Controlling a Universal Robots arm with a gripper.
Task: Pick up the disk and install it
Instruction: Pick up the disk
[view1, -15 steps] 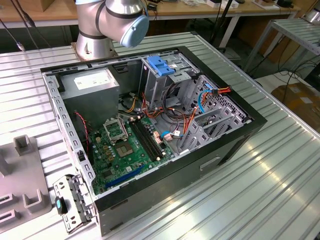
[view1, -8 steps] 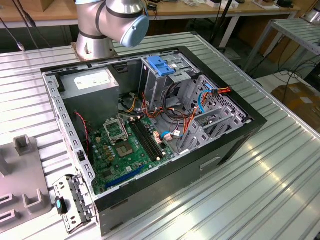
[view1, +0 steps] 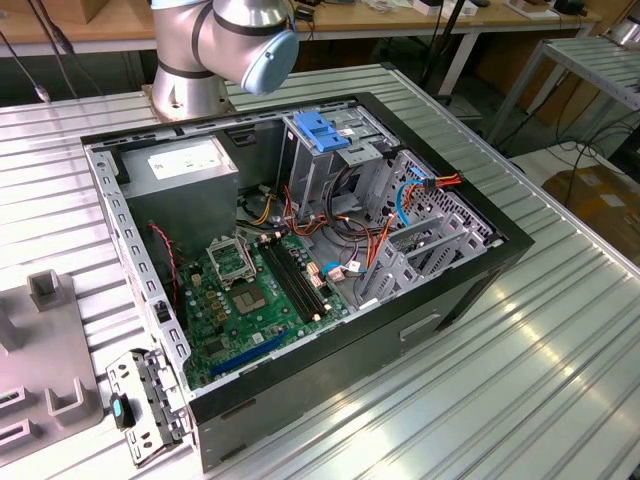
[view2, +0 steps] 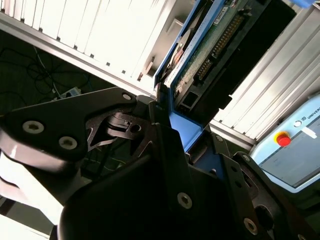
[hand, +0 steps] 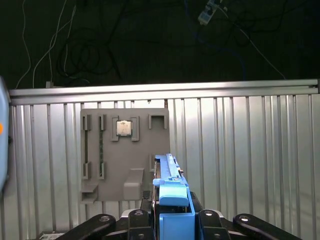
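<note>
Gripper (hand: 172, 212) in the first wrist view is pinching the disk (hand: 167, 167) by its blue side rails, holding it in the air over the ribbed metal table (hand: 250, 165), near a grey fixture tray (hand: 107, 150).

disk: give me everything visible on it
The disk is clamped in the gripper, held above the ribbed metal table. The second wrist view shows its green circuit-board face, a black connector row and a blue plastic side rail. In the first wrist view it is edge-on, blue rail facing the camera.
</note>
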